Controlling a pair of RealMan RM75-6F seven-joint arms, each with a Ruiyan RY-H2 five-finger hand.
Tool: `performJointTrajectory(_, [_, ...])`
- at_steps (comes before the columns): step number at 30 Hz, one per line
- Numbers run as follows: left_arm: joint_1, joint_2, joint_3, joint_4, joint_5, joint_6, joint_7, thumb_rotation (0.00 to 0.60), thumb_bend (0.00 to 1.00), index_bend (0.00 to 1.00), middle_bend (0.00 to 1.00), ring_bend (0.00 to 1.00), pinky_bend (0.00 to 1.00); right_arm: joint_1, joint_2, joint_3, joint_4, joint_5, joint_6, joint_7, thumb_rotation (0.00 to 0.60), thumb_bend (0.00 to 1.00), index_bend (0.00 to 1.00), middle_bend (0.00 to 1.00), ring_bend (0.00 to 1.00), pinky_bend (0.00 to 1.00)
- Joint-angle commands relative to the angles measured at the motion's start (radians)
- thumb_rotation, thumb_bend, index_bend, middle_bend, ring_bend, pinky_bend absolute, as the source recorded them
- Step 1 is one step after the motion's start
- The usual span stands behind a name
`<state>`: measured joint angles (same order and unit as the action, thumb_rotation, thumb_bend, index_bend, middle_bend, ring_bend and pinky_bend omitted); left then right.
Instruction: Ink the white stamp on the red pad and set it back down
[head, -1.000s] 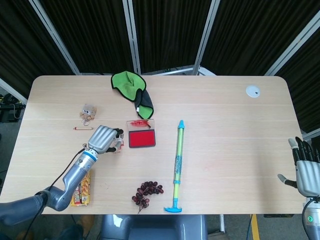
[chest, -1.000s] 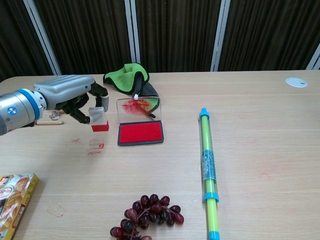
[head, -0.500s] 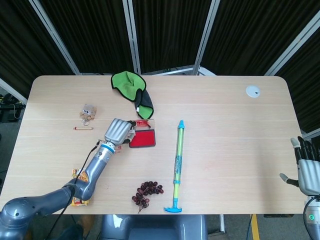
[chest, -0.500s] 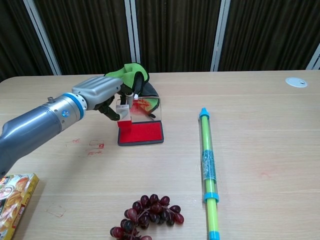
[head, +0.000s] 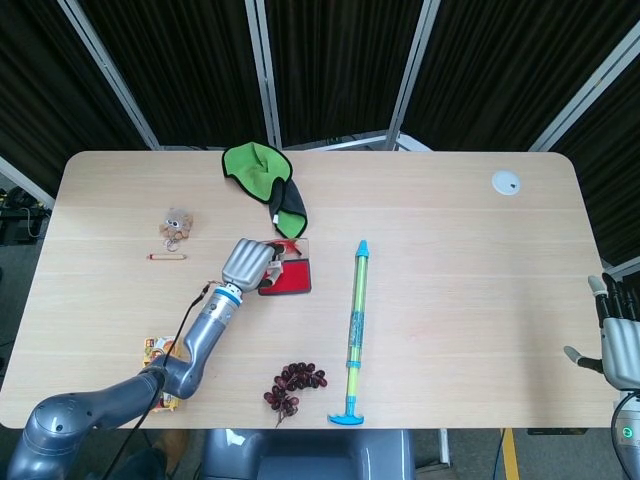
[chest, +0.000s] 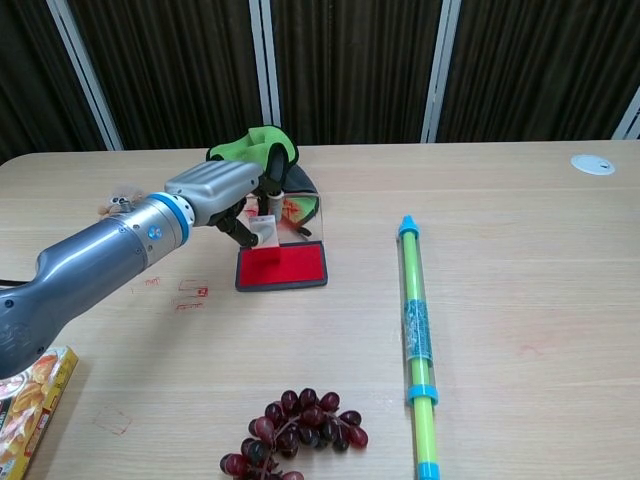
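My left hand (head: 249, 264) (chest: 228, 192) holds the white stamp (chest: 263, 229) (head: 274, 267) over the left part of the red ink pad (chest: 283, 266) (head: 291, 280). The stamp's base seems to sit on or just above the red surface; contact is hard to tell. The pad's clear lid (chest: 298, 215) stands open behind it, smeared with red. My right hand (head: 620, 337) hangs off the table's right edge, fingers apart and empty.
A green and black cloth (head: 263, 176) lies behind the pad. A green and blue tube toy (head: 356, 331) lies right of it. Grapes (head: 295, 384) sit near the front edge, a snack box (head: 162, 368) at front left. Red stamp prints (chest: 190, 293) mark the table left of the pad.
My left hand carried the stamp rightward from the bare table to above the ink pad, then lowered it onto the pad's left part. The right hand stayed almost still.
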<state>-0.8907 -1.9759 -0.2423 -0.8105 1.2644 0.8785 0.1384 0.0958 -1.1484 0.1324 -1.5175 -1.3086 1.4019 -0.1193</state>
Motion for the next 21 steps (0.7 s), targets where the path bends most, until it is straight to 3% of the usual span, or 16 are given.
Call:
performJointTrajectory(1, [-0.006, -0.019, 0.002, 0.022, -0.001, -0.005, 0.0, 0.6, 0.47, 0.53, 0.55, 0.8, 0.86, 0.0, 0.001, 0.001, 0.0, 0.002, -0.001, -0.001, 0.6, 0.0, 0.0, 0.0, 0.0, 0.0])
performJointTrajectory(21, [-0.007, -0.074, 0.005, 0.102, -0.015, -0.024, -0.001, 0.6, 0.47, 0.53, 0.55, 0.8, 0.86, -0.007, 0.014, 0.003, 0.0, 0.004, 0.005, 0.03, 0.6, 0.0, 0.0, 0.0, 0.0, 0.0])
